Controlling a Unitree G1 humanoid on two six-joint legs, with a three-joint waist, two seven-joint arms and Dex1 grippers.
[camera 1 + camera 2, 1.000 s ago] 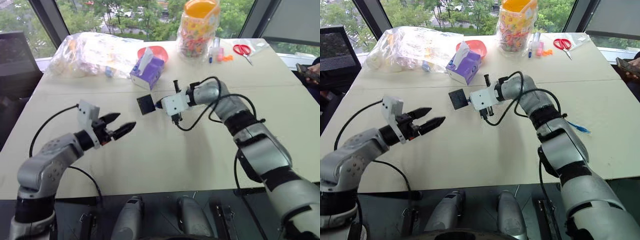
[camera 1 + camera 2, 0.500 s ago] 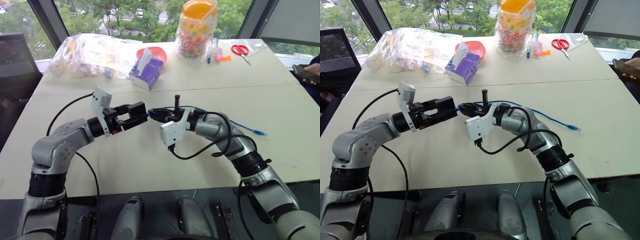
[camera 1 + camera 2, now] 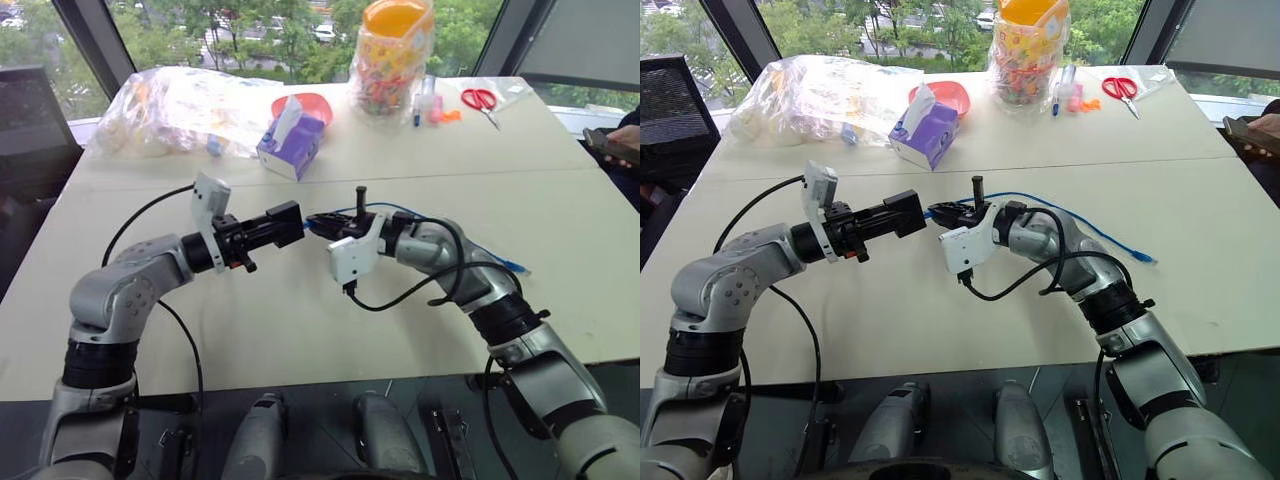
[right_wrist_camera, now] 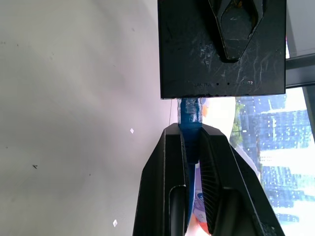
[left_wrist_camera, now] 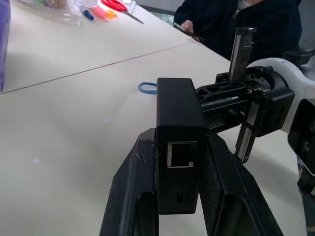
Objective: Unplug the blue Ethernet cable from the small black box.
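Two grippers meet above the middle of the table, held in the air between my arms. My left gripper is clamped on the small black box; the left wrist view shows the box standing on edge between my two fingers, one empty port facing the camera. My right gripper is closed on the blue Ethernet cable just behind its plug. In the right wrist view the blue plug sits in the edge of the box, with my fingertips pinched on the cord right below it. Plug not yet out.

From the right gripper the cable runs back behind the forearm and trails across the table to my right, where its free end lies flat on the surface.

Far side of the table: a purple tissue box, a red bowl just behind it, a crumpled clear plastic bag to the left, a tall jar of colourful bits with an orange lid, and red-handled scissors near the far right corner. A person's hand rests at the table's right edge.
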